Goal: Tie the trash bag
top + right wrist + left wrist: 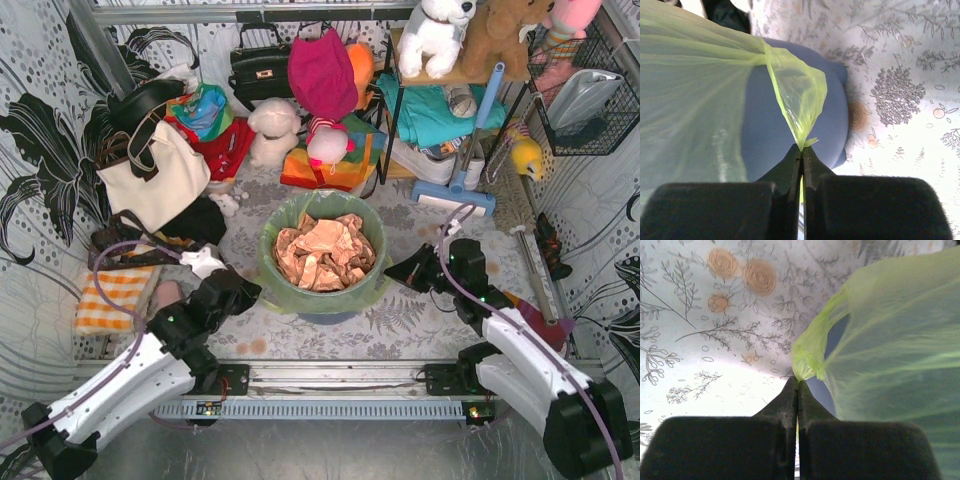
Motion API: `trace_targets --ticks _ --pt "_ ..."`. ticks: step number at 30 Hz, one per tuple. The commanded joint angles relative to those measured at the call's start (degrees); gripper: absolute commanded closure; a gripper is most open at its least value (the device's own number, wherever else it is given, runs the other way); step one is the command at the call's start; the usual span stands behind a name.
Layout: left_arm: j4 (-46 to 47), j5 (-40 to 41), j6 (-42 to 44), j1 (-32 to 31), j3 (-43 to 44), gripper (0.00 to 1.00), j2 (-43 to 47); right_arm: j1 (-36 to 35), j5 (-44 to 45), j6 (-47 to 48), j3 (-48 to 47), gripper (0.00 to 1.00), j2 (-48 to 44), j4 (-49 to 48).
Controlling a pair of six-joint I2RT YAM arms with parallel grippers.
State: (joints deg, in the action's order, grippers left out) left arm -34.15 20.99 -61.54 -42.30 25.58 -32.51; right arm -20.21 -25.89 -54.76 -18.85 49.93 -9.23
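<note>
Bare floral tabletop [400,322] lies in front of the blue-grey bin [325,317] lined with the trash bag [322,203], between the arm bases. Behind it a white plush toy [272,130] and folded cloths [335,165] crowd close. A cream tote bag [160,180] and orange striped towel [115,298] block the left; a blue mop [455,197] and metal rod [533,272] line the right.

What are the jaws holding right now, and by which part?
Both hold the trash bag: left gripper and right gripper each pinch a fold of its loose rim, jaws shut, on opposite sides.
</note>
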Motion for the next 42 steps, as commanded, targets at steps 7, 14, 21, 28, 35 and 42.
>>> trace_targets --ticks 7,14,21,28,35,42 --pt "-0.6 4.1 13.7 0.3 12.4 1.00 3.2 0.2 4.1 -0.4 -8.8 1.00 -10.4 9.2" --pt "6.0 1.3 21.0 0.3 16.8 1.00 5.3 0.2 5.9 -0.6 -13.5 1.00 -13.1 8.2" --pt "13.5 -4.7 26.2 0.3 16.5 1.00 8.1 0.2 5.0 -2.5 -14.4 1.00 -16.5 4.8" --pt "20.4 -9.5 29.5 0.3 16.9 1.00 9.0 0.2 0.4 -1.8 -17.3 1.00 -14.2 -1.5" --pt "25.6 -15.2 31.5 0.3 19.2 1.00 4.7 0.2 -4.1 -2.3 -20.3 1.00 -9.8 -9.8" --pt "29.5 -23.5 34.1 0.3 22.9 1.00 -3.3 -0.6 -13.2 -4.1 -24.1 1.00 -0.6 -18.6"
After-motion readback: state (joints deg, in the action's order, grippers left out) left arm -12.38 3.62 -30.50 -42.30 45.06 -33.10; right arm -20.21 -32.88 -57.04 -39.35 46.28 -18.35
